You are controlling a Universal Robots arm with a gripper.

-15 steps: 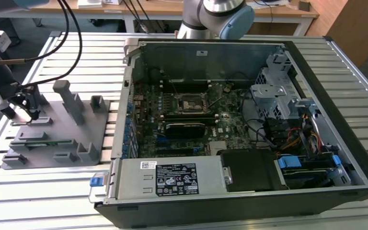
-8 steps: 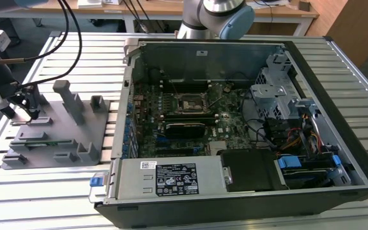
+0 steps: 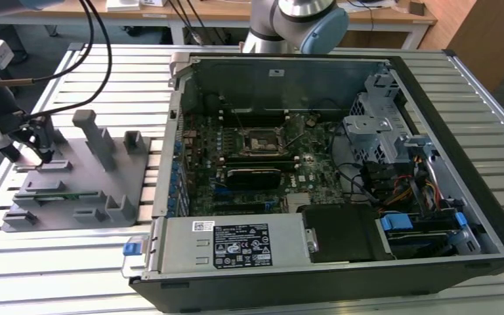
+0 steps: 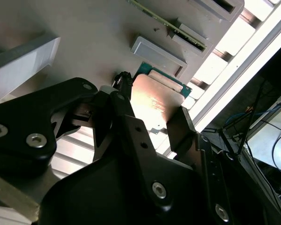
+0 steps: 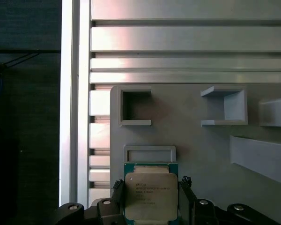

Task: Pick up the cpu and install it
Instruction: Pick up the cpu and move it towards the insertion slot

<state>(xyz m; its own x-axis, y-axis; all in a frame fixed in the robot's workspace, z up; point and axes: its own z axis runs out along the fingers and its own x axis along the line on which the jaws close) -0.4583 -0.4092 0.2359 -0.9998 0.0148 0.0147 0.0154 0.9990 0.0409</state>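
Observation:
The cpu (image 5: pixel 151 199), a small square chip with a pale metal top on a green board, lies at the corner of the grey plastic fixture (image 5: pixel 196 150). My gripper (image 5: pixel 151 185) is down over it, with one black finger against each side edge of the chip. The second wrist view shows the cpu (image 4: pixel 154 101) between the same fingers (image 4: pixel 124 89). In the exterior view my gripper (image 3: pixel 44 156) stands low over the fixture's (image 3: pixel 77 190) far corner on the exterior view's left. The dark square socket (image 3: pixel 259 141) sits on the motherboard inside the open computer case (image 3: pixel 462 216).
Grey posts and pockets (image 3: pixel 94 134) rise from the fixture, and a green memory stick (image 3: pixel 55 195) lies in one of its slots. The case has a drive cage (image 3: pixel 379 125), cables and a power supply (image 3: pixel 234 243). The slatted metal table's edge (image 5: pixel 68 117) runs close beside the fixture.

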